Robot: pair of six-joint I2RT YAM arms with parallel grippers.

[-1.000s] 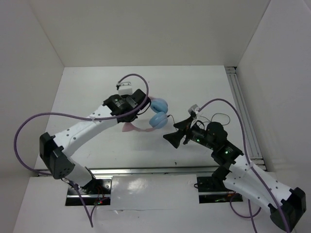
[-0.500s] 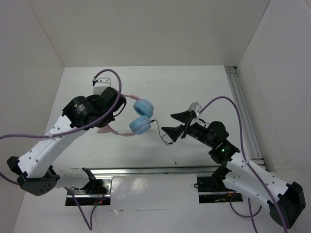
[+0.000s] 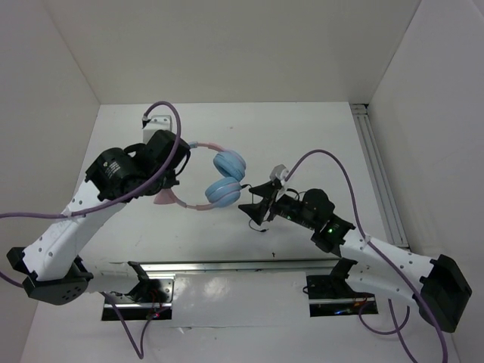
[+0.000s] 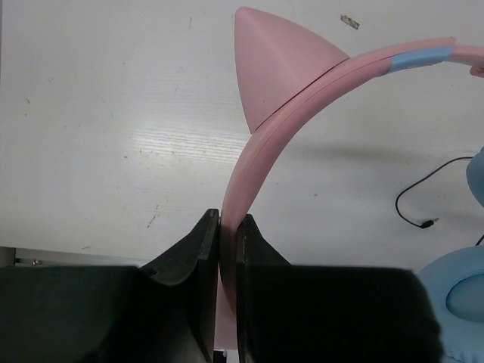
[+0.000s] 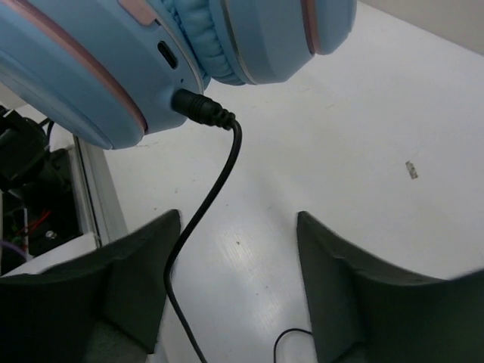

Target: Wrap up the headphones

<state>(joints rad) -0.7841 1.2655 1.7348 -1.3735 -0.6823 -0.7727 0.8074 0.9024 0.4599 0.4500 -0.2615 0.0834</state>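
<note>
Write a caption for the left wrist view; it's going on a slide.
Left end effector clamped on the pink headband of the headphones, below a cat-ear point; black cord trails over the table.

Arm shells: smooth white covers are wrapping the long links of the left arm [image 3: 57,238] and the right arm [image 3: 386,257].
Joints: black rounded housings are capping the elbows and wrists.
Cables: a thick purple cable [image 3: 38,215] is running along each arm.
Lights: green dots [image 3: 330,227] are glowing on the right arm.
Tools: the left tool [image 4: 228,221] and the right tool [image 5: 236,227] are showing matte black, wedge-shaped fingers.
</note>
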